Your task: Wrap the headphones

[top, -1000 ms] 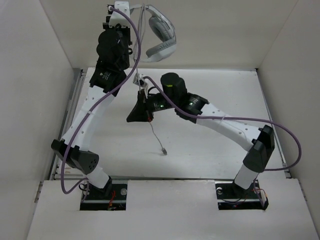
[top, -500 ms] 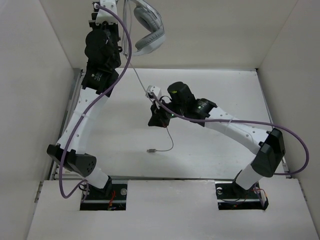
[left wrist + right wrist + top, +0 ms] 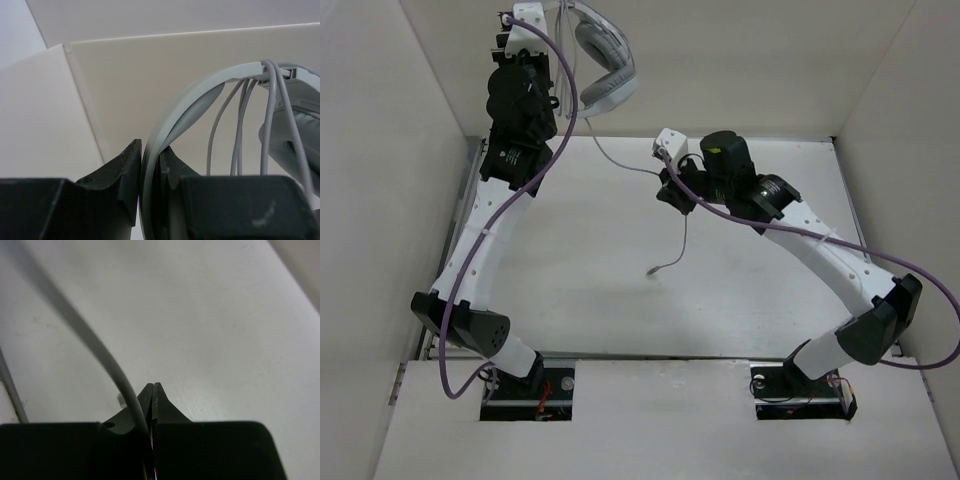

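Observation:
The white headphones (image 3: 608,62) hang high at the back left, in front of the rear wall. My left gripper (image 3: 150,148) is shut on their curved headband (image 3: 200,92), with loops of grey cord (image 3: 239,125) beside it. From the ear cups the thin cord (image 3: 620,160) runs down and right to my right gripper (image 3: 671,187), which is shut on it above the table's back middle. In the right wrist view the cord (image 3: 100,347) enters the closed jaws from the left. Below the gripper the loose end hangs to the plug (image 3: 653,270) over the table.
White walls enclose the table (image 3: 740,290) at the left, back and right. Thick purple cables (image 3: 880,265) trail along both arms. The arm bases sit at the near edge.
My right gripper has travelled right and toward the back with the cord, drawing it out. The left arm has shifted the headphones slightly left and up. The plug has swung along the table.

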`<action>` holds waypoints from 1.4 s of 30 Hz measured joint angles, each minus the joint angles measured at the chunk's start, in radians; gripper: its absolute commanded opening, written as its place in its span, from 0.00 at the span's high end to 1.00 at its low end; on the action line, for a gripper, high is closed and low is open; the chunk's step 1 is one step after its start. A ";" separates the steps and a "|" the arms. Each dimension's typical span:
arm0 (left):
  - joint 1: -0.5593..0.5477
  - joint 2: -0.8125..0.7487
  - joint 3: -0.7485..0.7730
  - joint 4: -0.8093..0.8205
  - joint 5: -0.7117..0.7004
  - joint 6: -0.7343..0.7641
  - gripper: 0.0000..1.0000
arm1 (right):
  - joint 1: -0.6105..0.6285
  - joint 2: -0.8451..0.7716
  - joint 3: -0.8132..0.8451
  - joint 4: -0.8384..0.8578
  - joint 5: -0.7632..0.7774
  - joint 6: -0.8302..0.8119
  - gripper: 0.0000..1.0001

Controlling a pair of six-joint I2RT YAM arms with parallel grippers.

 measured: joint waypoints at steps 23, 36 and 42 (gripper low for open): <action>-0.011 0.072 0.062 -0.024 -0.019 -0.038 1.00 | 0.253 -0.001 0.130 -0.066 0.273 -0.286 0.99; -0.015 0.073 -0.035 -0.013 -0.018 -0.055 1.00 | 0.360 0.064 0.259 -0.060 0.495 -0.542 1.00; -0.005 0.073 -0.164 -0.021 -0.018 -0.053 1.00 | 0.304 0.040 0.367 -0.027 0.550 -0.628 1.00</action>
